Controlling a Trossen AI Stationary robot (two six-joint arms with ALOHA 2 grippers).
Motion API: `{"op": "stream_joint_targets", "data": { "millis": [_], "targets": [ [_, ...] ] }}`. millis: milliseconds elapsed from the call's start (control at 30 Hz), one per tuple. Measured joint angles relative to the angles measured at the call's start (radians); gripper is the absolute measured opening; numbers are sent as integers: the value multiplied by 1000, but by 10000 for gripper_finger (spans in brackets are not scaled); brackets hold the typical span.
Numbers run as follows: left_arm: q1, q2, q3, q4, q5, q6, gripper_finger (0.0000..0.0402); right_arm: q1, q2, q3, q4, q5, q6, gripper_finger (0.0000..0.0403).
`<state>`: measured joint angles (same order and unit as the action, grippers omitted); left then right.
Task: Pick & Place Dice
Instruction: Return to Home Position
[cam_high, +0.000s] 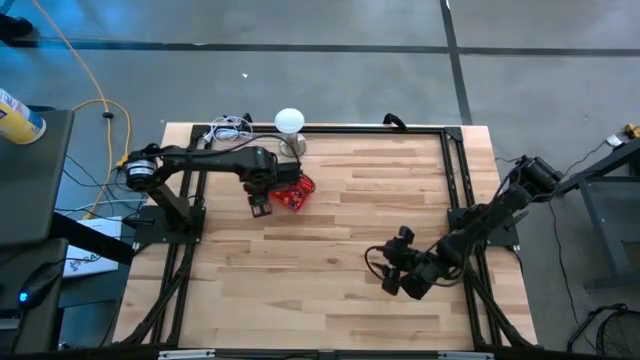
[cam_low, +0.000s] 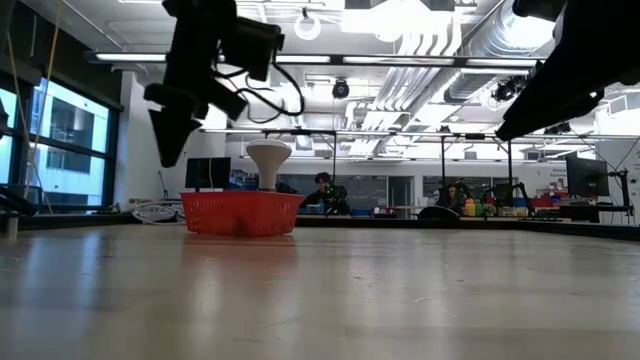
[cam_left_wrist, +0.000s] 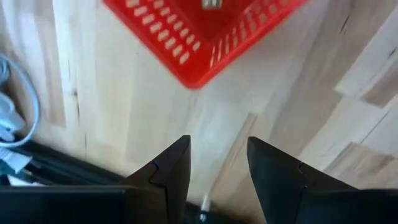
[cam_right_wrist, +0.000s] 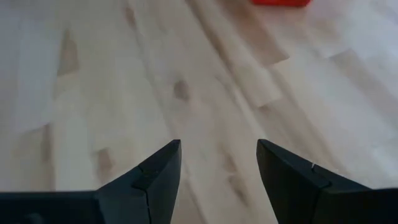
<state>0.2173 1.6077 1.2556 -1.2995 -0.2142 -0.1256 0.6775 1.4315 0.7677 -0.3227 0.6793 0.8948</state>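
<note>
The left gripper (cam_high: 261, 203) is held above the table (cam_high: 340, 300), just beside the red basket (cam_high: 297, 193) on its left side. Its fingers (cam_left_wrist: 168, 177) are seen apart, with nothing between them. The dice can be made out in the basket at the top edge of the left wrist view, though the wall of the basket hides its inside in the low view. Behind the basket a white round-topped object (cam_high: 289, 121) is placed. Well apart, at the right, the right gripper (cam_high: 392, 283) is held over bare wood, its fingers (cam_right_wrist: 155, 180) spread and empty.
</note>
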Motion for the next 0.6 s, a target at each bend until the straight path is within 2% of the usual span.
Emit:
{"op": "stream_joint_targets", "data": {
  "millis": [133, 233, 333, 467, 600],
  "targets": [
    [0, -32, 0, -3, -25, 20, 149, -51, 0, 0, -18, -53, 43, 201],
    [0, -58, 0, -6, -27, 37, 149, -104, 0, 0, -19, -120, 10, 182],
    [-7, -95, 0, -34, -26, 49, 149, -152, 0, 0, -20, -164, -29, 130],
    [-9, -147, 0, -72, -38, 92, 149, -217, 0, 0, -32, -207, -123, 24],
    [6, -208, 0, -139, -48, 82, 149, -270, -16, 0, -48, -214, -214, 4]
  ]
}}
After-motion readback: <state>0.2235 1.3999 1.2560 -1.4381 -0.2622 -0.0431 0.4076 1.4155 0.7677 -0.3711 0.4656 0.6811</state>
